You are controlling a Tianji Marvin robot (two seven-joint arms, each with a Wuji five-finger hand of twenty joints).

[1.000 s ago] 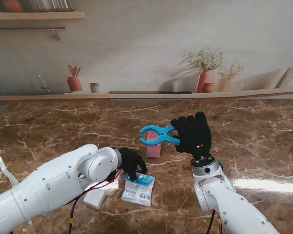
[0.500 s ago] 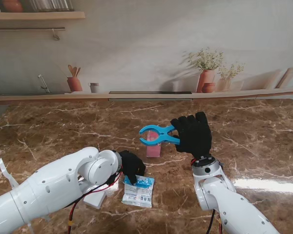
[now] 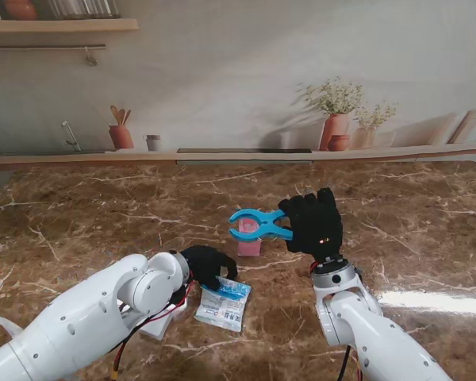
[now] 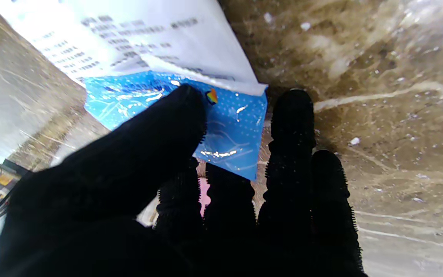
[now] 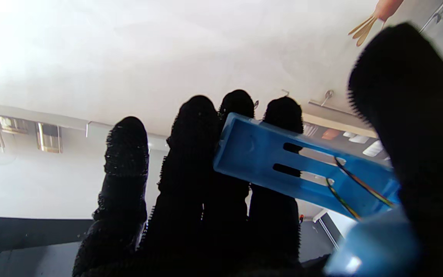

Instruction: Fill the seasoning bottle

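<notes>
A blue-and-white seasoning packet [image 3: 222, 305] lies on the marble table in front of me. My left hand [image 3: 206, 266] is at its blue far end. In the left wrist view the thumb [image 4: 160, 127] presses on the packet [image 4: 148, 46] and the fingers curl under its edge. A pink seasoning bottle [image 3: 249, 242] stands farther out at mid-table. My right hand [image 3: 313, 222] is raised and shut on a blue clip [image 3: 258, 225], whose spread jaws hang just over the bottle. The right wrist view shows the clip's handle [image 5: 302, 169] between thumb and fingers.
A small white box [image 3: 155, 325] sits beside my left forearm. At the back runs a ledge with terracotta pots [image 3: 335, 131] and a utensil jar [image 3: 120, 136]. The marble table [image 3: 412, 230] stretches wide on both sides.
My left hand has closed slightly on the packet's blue end, and the packet has turned a little. The right hand with the clip has sunk slightly.
</notes>
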